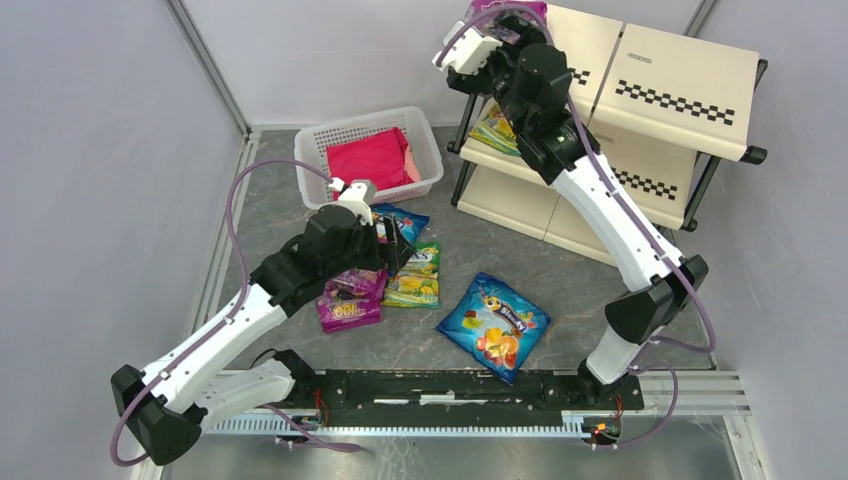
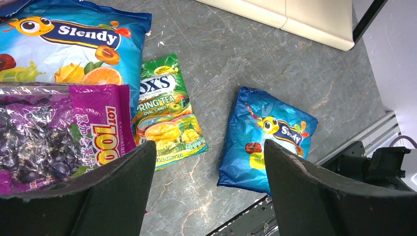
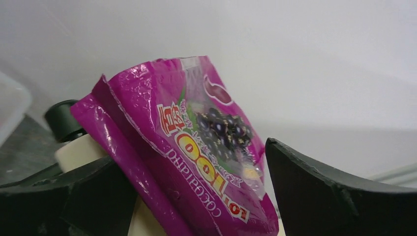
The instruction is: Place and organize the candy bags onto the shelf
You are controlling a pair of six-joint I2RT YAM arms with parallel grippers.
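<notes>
The cream shelf stands at the back right. My right gripper is at its top-left corner, jaws open around a magenta-purple grape bag that rests on the shelf's top and leans on the left finger. A green-yellow bag lies on the middle tier. My left gripper is open and empty well above the table. On the table lie a purple bag, a green-yellow bag, a blue bag and a second blue bag.
A white lattice basket holding a pink cloth stands at the back, left of the shelf. The black arm rail runs along the near edge, close to the second blue bag. Grey walls close the sides.
</notes>
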